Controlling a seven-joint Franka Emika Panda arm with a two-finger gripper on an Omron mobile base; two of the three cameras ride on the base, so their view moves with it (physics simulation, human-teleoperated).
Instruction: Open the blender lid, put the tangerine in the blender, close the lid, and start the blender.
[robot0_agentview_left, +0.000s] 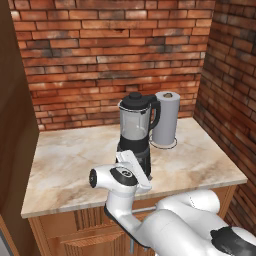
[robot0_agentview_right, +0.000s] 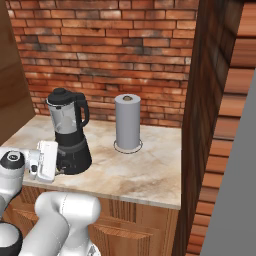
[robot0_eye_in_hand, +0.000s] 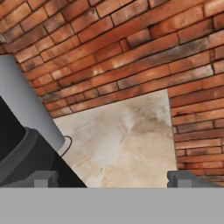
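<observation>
Two-finger gripper (robot0_eye_in_hand: 112, 178) has its jaws spread wide and empty, low beside the rounded black base of the tall clear glass blender (robot0_agentview_left: 135, 131), round black lid (robot0_agentview_left: 135, 101) seated, grey paper towel roll (robot0_agentview_left: 166, 119) just behind.

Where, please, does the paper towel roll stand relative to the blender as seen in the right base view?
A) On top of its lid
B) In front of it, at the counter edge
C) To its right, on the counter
C: the paper towel roll stands upright on the counter, right of the blender.
</observation>
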